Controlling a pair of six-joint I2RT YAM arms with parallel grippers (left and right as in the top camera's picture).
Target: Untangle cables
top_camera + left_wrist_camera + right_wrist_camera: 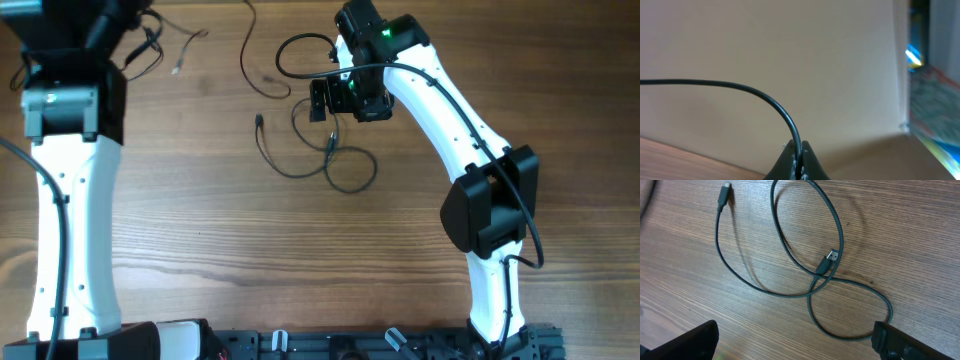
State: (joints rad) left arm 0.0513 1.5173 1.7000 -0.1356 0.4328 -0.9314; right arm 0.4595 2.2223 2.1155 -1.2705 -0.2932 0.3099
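Note:
One thin black cable point(790, 287) lies in loose loops on the wood, crossing itself beside its USB plug point(832, 256); its other plug point(724, 192) lies at the upper left. The overhead view shows this cable point(352, 183) just below my right gripper point(338, 98). My right gripper point(797, 347) hovers open above it, the loop's lower bend near its right finger point(900, 342). My left gripper point(799, 159) is shut on another black cable point(750, 91), lifted and facing a beige wall. A further thin cable point(246, 55) trails from the table's far edge.
A thin wire with a small plug end point(178, 68) lies at the far left near the left arm point(70, 180). The right arm point(470, 150) crosses the right side of the table. A dark rail point(350, 345) runs along the near edge.

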